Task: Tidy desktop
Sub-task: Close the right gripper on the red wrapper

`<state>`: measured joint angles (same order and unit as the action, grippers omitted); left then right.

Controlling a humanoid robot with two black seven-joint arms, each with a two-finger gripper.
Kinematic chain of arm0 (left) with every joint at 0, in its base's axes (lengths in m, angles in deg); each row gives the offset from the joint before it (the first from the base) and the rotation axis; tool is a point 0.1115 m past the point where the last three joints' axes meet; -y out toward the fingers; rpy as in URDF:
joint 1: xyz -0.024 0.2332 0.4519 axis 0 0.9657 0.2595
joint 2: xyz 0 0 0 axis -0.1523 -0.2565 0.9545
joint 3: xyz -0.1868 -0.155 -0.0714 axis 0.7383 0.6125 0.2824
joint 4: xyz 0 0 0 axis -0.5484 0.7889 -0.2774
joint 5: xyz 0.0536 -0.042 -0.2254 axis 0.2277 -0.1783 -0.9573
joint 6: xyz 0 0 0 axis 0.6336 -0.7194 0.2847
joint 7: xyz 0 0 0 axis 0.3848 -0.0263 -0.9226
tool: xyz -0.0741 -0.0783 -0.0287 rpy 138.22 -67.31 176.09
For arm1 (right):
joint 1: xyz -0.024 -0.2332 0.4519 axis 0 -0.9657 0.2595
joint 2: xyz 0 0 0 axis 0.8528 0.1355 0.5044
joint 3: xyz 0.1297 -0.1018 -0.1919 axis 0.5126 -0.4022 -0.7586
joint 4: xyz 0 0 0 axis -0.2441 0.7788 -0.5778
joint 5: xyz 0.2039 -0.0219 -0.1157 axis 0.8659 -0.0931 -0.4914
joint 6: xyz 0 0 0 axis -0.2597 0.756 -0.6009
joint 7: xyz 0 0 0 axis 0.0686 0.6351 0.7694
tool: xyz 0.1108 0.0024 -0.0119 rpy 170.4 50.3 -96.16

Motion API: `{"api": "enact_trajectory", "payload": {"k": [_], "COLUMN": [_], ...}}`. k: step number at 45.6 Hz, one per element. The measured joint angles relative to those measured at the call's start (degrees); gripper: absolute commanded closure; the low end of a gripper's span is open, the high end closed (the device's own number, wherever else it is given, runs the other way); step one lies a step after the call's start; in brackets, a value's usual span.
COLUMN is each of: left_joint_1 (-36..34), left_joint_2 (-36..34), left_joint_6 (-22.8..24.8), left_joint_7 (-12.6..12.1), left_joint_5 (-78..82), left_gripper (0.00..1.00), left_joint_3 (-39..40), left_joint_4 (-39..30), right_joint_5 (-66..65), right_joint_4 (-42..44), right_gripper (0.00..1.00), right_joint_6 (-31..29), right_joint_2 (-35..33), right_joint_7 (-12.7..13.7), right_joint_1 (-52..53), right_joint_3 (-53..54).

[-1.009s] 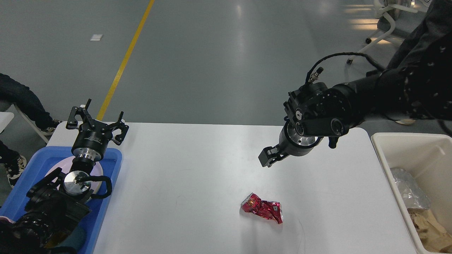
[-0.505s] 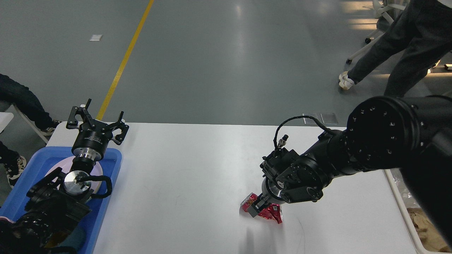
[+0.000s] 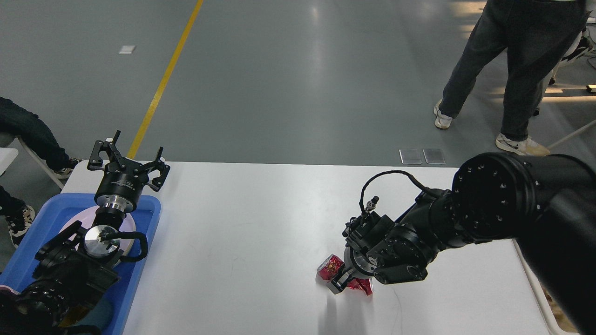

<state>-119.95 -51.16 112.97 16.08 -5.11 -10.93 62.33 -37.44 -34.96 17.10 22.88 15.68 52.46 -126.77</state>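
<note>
one red wrapper (image 3: pixel 331 267) lies on the surface (image 3: pixel 242 242) — unfinished. right gripper (image 3: pixel 342 282) is down on it, jaws around it, grip uncertain. left gripper (image 3: pixel 126 160) hangs spread wide over the blue tray (image 3: pixel 148 218) — empty.

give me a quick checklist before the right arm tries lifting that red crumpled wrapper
1. Right gripper down at the red wrapper: ok, its tip is right on the wrapper.
2. Fingers actually shut on the wrapper: cannot tell, the wrist hides how the jaws stand.
3. Wrapper flat on the desktop, not yet lifted: ok.
4. Left gripper out of the way: ok, open and empty over the blue tray, far from the wrapper.
5. Path to the cream bin: cannot tell, the right arm covers nearly all of it.
6. Person clear of the table: ok, standing on the floor beyond it.
</note>
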Motion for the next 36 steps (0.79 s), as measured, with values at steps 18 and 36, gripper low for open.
{"api": "enact_trajectory", "payload": {"k": [18, 36], "left_joint_1": [0.0, 0.0], "left_joint_2": [0.0, 0.0], "left_joint_6": [0.0, 0.0], "left_joint_7": [0.0, 0.0], "left_joint_5": [0.0, 0.0], "left_gripper": [0.03, 0.03], "left_joint_3": [0.0, 0.0], "left_joint_4": [0.0, 0.0], "right_joint_5": [-1.9, -1.6], "right_joint_4": [4.6, 4.3], "right_gripper": [0.34, 0.78], "right_joint_6": [1.2, 0.4], "right_joint_2": [0.3, 0.1], "right_joint_7": [0.0, -0.2], "right_joint_1": [-4.3, -3.8], "right_joint_3": [-0.4, -1.3]}}
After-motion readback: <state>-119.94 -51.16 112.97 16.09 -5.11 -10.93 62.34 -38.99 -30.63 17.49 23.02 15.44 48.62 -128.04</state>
